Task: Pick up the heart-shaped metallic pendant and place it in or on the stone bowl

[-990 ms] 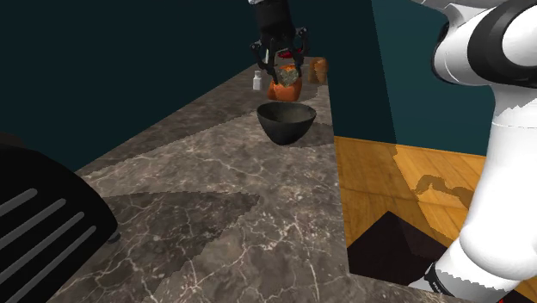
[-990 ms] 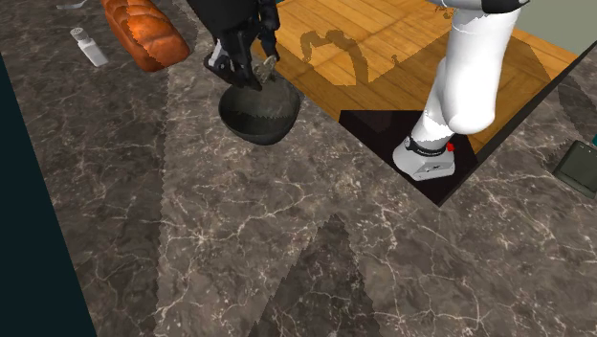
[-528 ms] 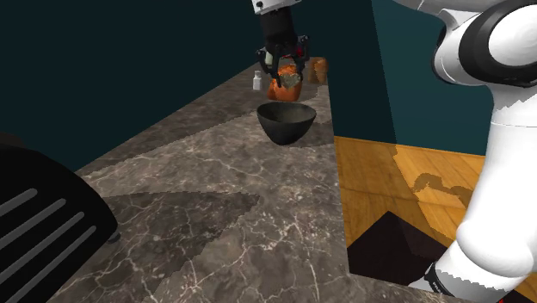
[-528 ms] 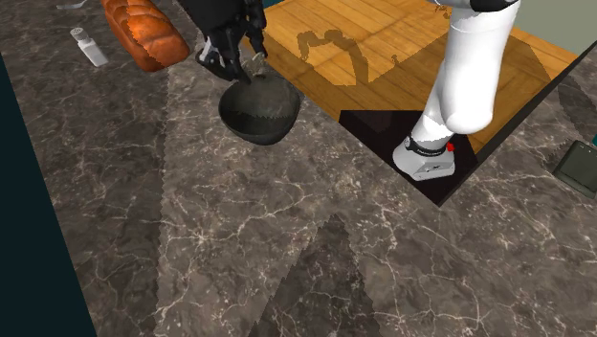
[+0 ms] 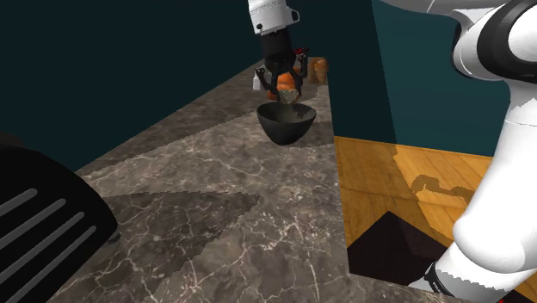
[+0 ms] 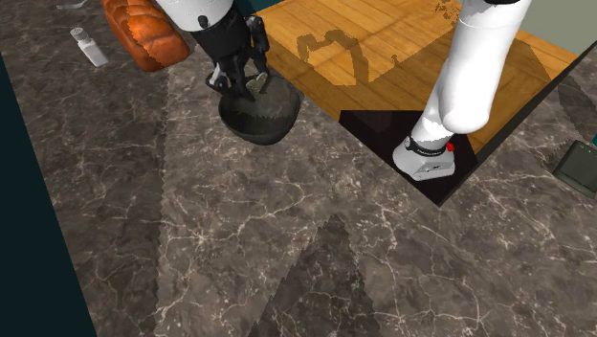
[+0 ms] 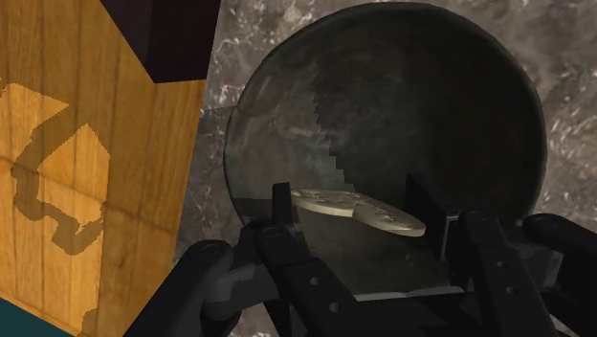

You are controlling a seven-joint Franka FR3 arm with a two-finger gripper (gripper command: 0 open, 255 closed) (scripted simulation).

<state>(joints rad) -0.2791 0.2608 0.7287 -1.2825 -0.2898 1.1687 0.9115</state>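
A dark stone bowl [image 5: 287,126] [image 6: 256,119] stands on the marble counter near its edge. My black gripper [image 5: 288,87] [image 6: 247,82] hangs just above the bowl's rim, pointing down into it. In the wrist view the gripper [image 7: 354,207] is shut on a pale, flat, heart-shaped pendant [image 7: 365,213], which lies level between the two fingers [image 7: 281,205] over the bowl's dark inner wall [image 7: 431,115]. The pendant [image 6: 257,84] shows as a small grey piece at the fingertips.
An orange-brown bread loaf [image 6: 143,34] and a small white shaker [image 6: 89,46] [image 5: 256,82] lie beyond the bowl. The counter ends beside the bowl above a wooden floor [image 5: 413,172]. A large dark object [image 5: 43,225] sits at the shoulder view's lower left.
The gripper, still holding the pendant, has come down from above the bowl to just over its rim. The bowl has not moved.
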